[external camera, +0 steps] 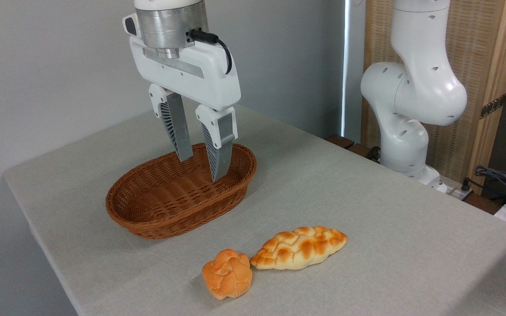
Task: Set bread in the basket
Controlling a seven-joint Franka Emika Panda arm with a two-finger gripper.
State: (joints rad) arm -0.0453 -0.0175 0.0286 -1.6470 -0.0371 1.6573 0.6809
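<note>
The bread [299,247] is seen lying on the grey table [367,197], near the front edge, untouched and well apart from the gripper [202,168]. The gripper is held above the basket [156,210], pointing down, its body tilted slightly so that the left finger sits higher in the picture than the right one. The two grey ribbed fingers [177,127] are spread with a clear gap between them, and nothing is held there. The fingertips are seen against the far inner wall and rim of the basket; whether they are inside it or just above it cannot be told. A black cable [222,44] is looped from the wrist down the side of the white gripper housing. The arm itself is cut off by the top edge, while the white base and lower joints [411,101] are seen standing at the right, behind the table.

The basket, oval and of brown wicker, is set on the left half of the table, with nothing seen inside it. The bread is laid lengthwise in front of it and to the right. A small round orange bun [227,273] is placed just beside the loaf's left tip, seemingly touching it.
</note>
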